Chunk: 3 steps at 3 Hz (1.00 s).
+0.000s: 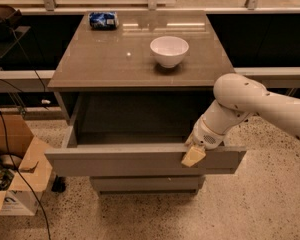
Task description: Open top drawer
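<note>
The top drawer [140, 161] sticks far out from the cabinet, under the brown surface [105, 59]. You can look down into its deep grey box, and it looks empty. I think the job is almost done or done.

The pincer [192, 154] sits on the top edge of the drawer front, on the right side. A pale tip hangs down over the front. I cannot tell if the pincer is clenched or let go. The white arm [250, 101] comes in from the right.

The drawer looks hard and stiff, and it will not bend. It is big, so it may be a bit heavy, but it should slide and need no lifting. The front is flat and smooth with no handle, so it could slip. The top edge is the best place to hold. A hold far to one side could make the drawer go crooked and stick.

On the surface are a white bowl [169, 50] and a blue pack [103, 20], well apart. A hard tug could shake the bowl.

A lower drawer [145, 184] shows below and is not as wide. The floor [270, 204] is speckled stone. On the left are a cardboard box [17, 176] and black wires [10, 149].
</note>
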### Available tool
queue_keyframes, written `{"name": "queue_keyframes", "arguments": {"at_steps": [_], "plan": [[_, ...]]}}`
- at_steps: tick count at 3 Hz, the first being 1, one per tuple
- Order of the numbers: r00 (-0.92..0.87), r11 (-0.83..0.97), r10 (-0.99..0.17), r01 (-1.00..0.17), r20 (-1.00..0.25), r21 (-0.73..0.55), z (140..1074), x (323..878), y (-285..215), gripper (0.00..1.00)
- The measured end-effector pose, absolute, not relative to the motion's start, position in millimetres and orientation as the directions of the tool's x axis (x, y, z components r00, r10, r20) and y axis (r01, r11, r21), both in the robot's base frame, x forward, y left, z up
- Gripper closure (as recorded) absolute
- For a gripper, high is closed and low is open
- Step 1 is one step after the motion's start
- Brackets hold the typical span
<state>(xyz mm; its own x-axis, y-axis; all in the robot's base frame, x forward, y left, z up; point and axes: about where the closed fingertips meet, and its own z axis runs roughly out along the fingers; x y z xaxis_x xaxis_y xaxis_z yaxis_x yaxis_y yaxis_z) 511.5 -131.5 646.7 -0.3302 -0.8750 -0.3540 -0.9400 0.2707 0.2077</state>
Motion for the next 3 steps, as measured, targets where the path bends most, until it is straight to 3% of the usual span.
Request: {"name": "queue_keyframes", "arguments": {"at_steps": [1, 2, 3], "plan": [[-0.418, 0.366, -0.795, -0.908, -0.439, 0.203, 676, 486, -112, 0.10], [-0.503, 0.465, -0.694, -0.859, -0.515, 0.212, 680, 442, -97, 0.00], [-0.503, 0.465, -0.694, -0.859, -0.515, 0.212, 680, 443, -96, 0.00]]}}
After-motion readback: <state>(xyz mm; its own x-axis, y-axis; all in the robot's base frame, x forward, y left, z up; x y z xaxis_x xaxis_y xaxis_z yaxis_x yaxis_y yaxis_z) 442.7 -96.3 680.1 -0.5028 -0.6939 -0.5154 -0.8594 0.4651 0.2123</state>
